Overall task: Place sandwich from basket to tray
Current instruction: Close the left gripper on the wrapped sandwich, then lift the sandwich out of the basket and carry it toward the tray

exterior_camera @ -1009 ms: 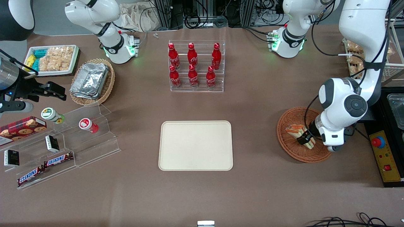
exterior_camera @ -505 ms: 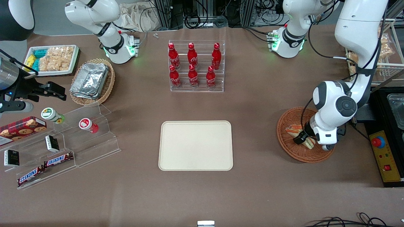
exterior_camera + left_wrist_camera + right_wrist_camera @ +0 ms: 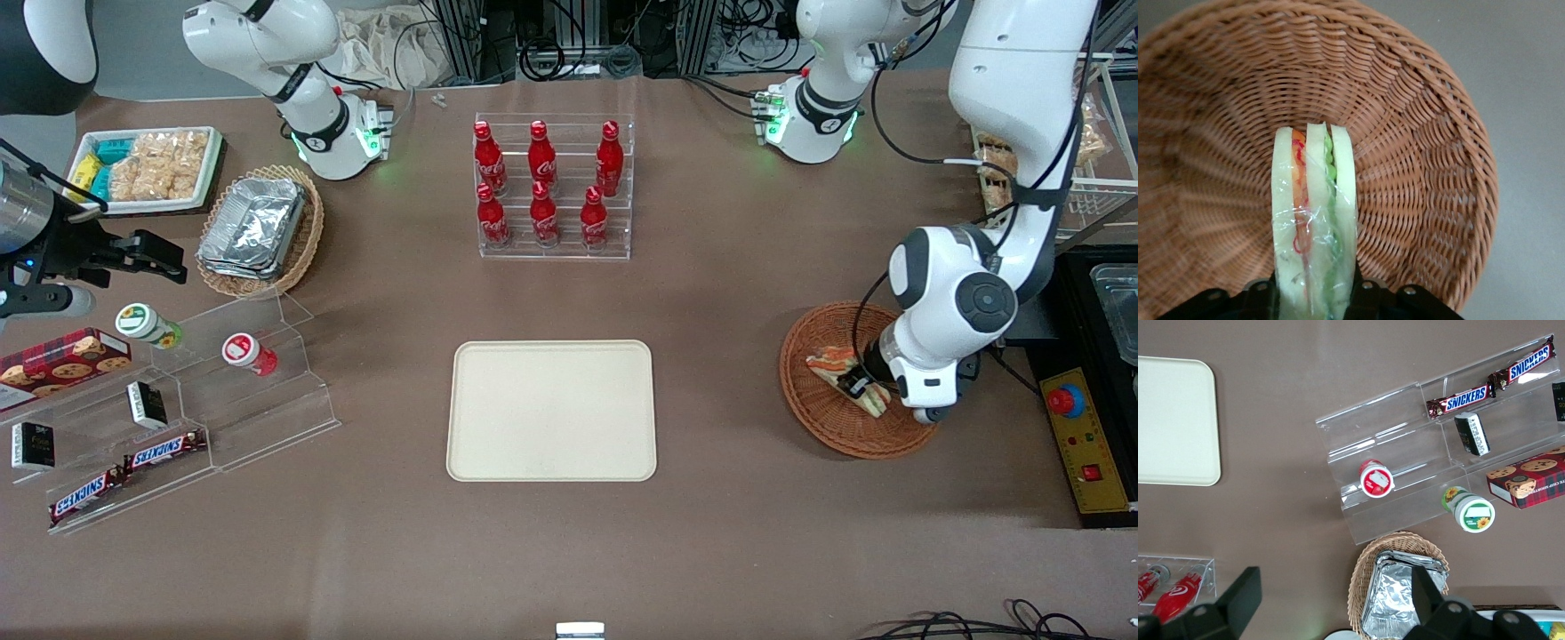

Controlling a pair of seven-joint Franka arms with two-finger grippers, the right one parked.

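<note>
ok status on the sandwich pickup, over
Claw in the basket, shut on the sandwich. Sandwich not yet out. Tray bare, nothing between basket and tray.

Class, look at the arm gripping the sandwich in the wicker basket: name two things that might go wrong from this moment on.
1. The gripper clamps the sandwich only at one end, over slippery clear wrap, so it might slide out or sag when lifted.
2. The sandwich sits inside the basket, low among its sloping walls; a sideways move toward the tray before rising enough may catch the rim and drag the basket.
</note>
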